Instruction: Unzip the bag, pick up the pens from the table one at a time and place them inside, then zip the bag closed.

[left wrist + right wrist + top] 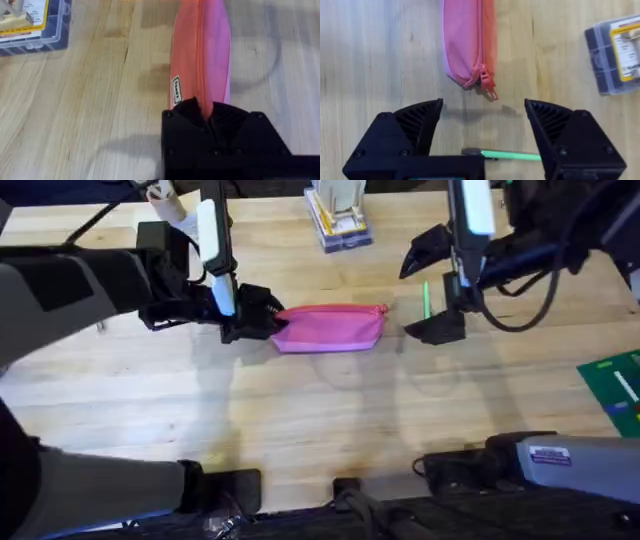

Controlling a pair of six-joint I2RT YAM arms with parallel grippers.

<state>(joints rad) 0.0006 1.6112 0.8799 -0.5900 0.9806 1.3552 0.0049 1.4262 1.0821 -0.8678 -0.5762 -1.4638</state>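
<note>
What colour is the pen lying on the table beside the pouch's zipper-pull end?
Bright green pen with a dark tip, clearest in the right wrist view.

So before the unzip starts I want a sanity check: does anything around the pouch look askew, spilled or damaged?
Nothing stands out. The bag is held upright, zipped, pull tab at its end; the left gripper pinches the other end, and a green pen lies intact between the right gripper's open fingers.

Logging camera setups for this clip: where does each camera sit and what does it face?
Overhead: above the arm bases, looking down and forward at the table; both arms show.
Left wrist: on the left arm, facing the bag; left tool shut on its end.
Right wrist: facing the bag's zipper pull; right tool open over a green pen.
All share the bag.
</note>
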